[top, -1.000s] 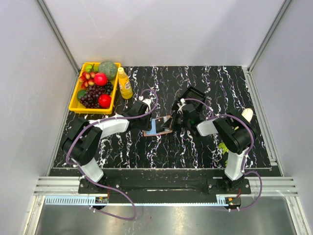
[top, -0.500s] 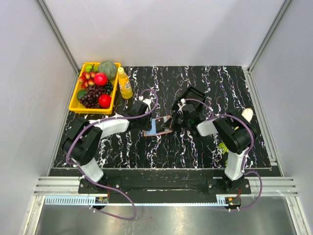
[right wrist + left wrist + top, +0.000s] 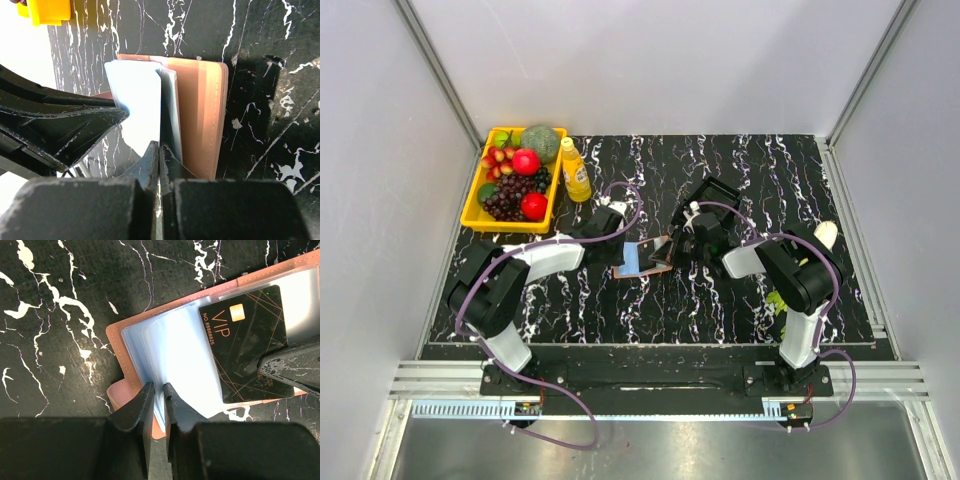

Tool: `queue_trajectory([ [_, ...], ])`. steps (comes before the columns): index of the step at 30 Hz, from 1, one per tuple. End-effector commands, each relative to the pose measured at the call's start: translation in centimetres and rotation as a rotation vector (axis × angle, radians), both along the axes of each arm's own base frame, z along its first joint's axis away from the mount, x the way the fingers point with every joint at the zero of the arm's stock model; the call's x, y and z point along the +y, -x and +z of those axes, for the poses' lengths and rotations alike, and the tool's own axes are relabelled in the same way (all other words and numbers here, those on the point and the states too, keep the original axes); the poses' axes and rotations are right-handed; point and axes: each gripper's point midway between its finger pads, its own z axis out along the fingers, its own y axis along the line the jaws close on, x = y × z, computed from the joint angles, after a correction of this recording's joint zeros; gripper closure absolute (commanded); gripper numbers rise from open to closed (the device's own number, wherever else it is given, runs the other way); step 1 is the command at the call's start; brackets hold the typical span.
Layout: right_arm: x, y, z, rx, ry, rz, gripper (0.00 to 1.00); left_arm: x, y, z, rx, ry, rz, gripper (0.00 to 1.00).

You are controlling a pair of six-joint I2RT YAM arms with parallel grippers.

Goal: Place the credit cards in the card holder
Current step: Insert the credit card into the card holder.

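The tan-brown card holder [image 3: 655, 262] lies open mid-table, its clear bluish sleeves fanned out [image 3: 175, 355]. My left gripper [image 3: 156, 392] is shut on the sleeve edges at the holder's near corner and holds them apart. A black credit card marked VIP [image 3: 247, 340] lies partly in a sleeve. My right gripper [image 3: 159, 147] is shut on that card, seen edge-on [image 3: 161, 107] beside the brown cover [image 3: 197, 115]. One of its fingers [image 3: 295, 367] covers the card's corner. In the top view the two grippers [image 3: 618, 252] [image 3: 672, 250] are at opposite ends of the holder. No other card shows.
A black open box [image 3: 712, 193] stands just behind the right gripper. A yellow tray [image 3: 475, 205] of fruit and a yellow bottle [image 3: 575, 170] are at the back left. A banana [image 3: 827, 235] and a green item [image 3: 777, 300] lie by the right arm.
Almost nothing: both grippers keep their hold, and the pale sleeves show slightly wider beside the left gripper.
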Motion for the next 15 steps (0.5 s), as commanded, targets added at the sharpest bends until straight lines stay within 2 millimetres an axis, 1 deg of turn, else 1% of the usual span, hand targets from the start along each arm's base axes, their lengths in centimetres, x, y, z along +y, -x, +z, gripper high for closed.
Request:
queue_trajectory([
  [1, 0.6, 0.4, 0.6, -0.022, -0.026, 0.025, 1.00, 2.7, 2.8, -4.5, 0.149, -0.125, 0.021, 0.84],
  [4, 0.8, 0.5, 1.2, -0.029, -0.052, 0.034, 1.00, 2.9, 2.9, -5.0, 0.158, -0.137, 0.024, 0.84],
  [6, 1.0, 0.6, 2.2, -0.048, -0.110, 0.026, 1.00, 2.9, 3.2, -5.4, 0.171, -0.142, 0.018, 0.84],
  [8, 1.2, 0.6, 2.6, -0.046, -0.121, 0.031, 1.00, 2.9, 3.3, -5.7, 0.178, -0.143, 0.011, 0.85],
  [13, 1.2, 0.3, 1.3, -0.027, -0.105, 0.025, 1.00, 2.8, 3.4, -5.8, 0.180, -0.137, 0.006, 0.85],
  [15, 1.0, 0.4, 1.2, -0.038, -0.107, 0.010, 1.00, 2.8, 3.6, -5.8, 0.187, -0.135, 0.004, 0.85],
])
